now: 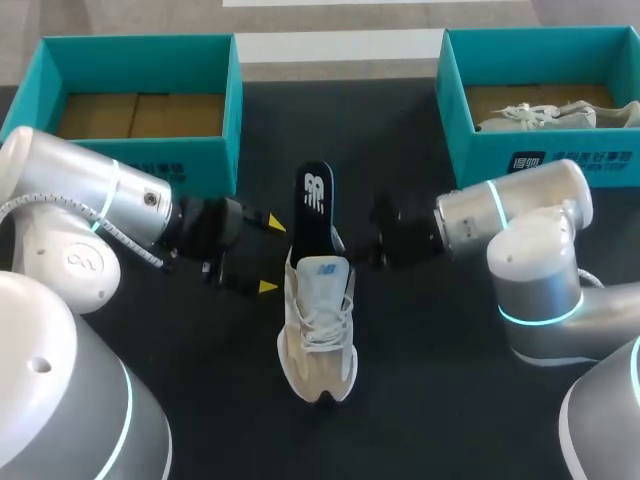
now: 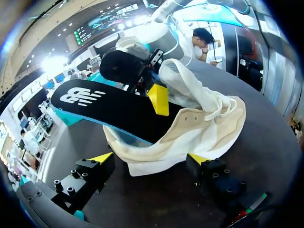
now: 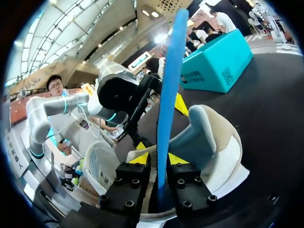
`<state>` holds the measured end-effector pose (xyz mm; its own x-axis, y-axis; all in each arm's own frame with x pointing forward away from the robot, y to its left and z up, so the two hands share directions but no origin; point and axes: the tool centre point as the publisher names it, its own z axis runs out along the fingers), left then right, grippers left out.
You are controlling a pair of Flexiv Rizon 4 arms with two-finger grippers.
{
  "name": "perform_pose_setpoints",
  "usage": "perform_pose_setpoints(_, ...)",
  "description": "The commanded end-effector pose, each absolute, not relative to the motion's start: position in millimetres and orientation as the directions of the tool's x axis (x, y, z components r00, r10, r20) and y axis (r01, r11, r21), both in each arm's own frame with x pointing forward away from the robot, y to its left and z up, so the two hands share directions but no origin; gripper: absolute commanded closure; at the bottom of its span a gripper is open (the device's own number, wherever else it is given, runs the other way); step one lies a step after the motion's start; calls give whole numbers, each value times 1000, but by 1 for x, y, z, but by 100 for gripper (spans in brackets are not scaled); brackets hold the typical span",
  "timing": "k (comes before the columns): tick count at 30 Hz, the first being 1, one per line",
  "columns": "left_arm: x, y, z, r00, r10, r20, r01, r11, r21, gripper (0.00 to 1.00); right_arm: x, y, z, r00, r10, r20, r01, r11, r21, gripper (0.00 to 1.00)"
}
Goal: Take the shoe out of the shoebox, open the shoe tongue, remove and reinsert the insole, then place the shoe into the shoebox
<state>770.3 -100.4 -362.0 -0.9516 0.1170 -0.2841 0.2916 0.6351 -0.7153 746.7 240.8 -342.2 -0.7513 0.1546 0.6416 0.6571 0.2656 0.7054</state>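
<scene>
**Supervisor:** Containers first. What is on the table (image 1: 430, 380), and what is in each?

**Inspector:** Two teal shoeboxes, both open-topped, at the far edge. The left shoebox (image 1: 190, 165) holds only flat brown cardboard (image 1: 140, 115) on its floor. The right shoebox (image 1: 540, 160) holds a second shoe (image 1: 545, 116), pale, lying on its side along the bottom.

**Supervisor:** And the shoe under work?

**Inspector:** The shoe (image 1: 318, 335) is in neither box. It stands upright on the table between the two arms, well apart from both boxes, with its toe toward the near edge and its heel toward the boxes. It is white and beige, with the laces slack.

**Supervisor:** The insole?

**Inspector:** The insole (image 1: 316, 200) is partly out. One end sits down in the shoe's opening. The rest juts up and out past the heel, tilted. Its top is black and its underside blue.

**Supervisor:** State of the tools?

**Inspector:** The right gripper (image 3: 159, 159) is clamped on the insole. Its wrist view shows the insole edge-on, pinched between the two close-set fingers, just above the shoe's heel. The left gripper (image 1: 271, 255) is released, with its fingers spread wide. It sits just beside the heel. One yellow tip is near the side of the shoe, the other is alongside the jutting insole, and nothing is gripped between them. Whether the nearer tip actually touches the shoe, I cannot tell.
</scene>
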Motion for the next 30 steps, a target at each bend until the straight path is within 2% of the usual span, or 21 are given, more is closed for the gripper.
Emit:
perform_pose_setpoints(1,770,-102,-362,-952,117,-284,291,639,-712,0,760,241,-326,-768,146,623,635,295,714,72)
perform_pose_setpoints(3,770,-102,-362,-952,117,-284,291,639,-712,0,767,242,-325,-776,137,615,625,298,722,73)
perform_pose_setpoints(5,770,-102,-362,-952,117,-284,291,639,-712,0,773,243,-326,-779,128,613,620,301,725,78)
perform_pose_setpoints(7,770,-102,-362,-952,117,-284,291,639,-712,0,777,244,-327,-779,118,616,618,311,722,88)
perform_pose_setpoints(8,770,-102,-362,-952,117,-284,291,639,-712,0,777,245,-328,-777,111,620,619,315,719,100)
perform_pose_setpoints(22,770,-102,-362,-952,117,-284,291,639,-712,0,730,234,-354,-669,138,730,718,373,588,100)
perform_pose_setpoints(27,770,-102,-362,-952,117,-284,291,639,-712,0,729,236,-353,-667,138,732,719,375,584,100)
perform_pose_setpoints(29,770,-102,-362,-952,117,-284,291,639,-712,0,735,238,-347,-684,140,716,705,380,599,84)
perform_pose_setpoints(30,770,-102,-362,-952,117,-284,291,639,-712,0,737,238,-344,-692,139,709,698,381,606,80)
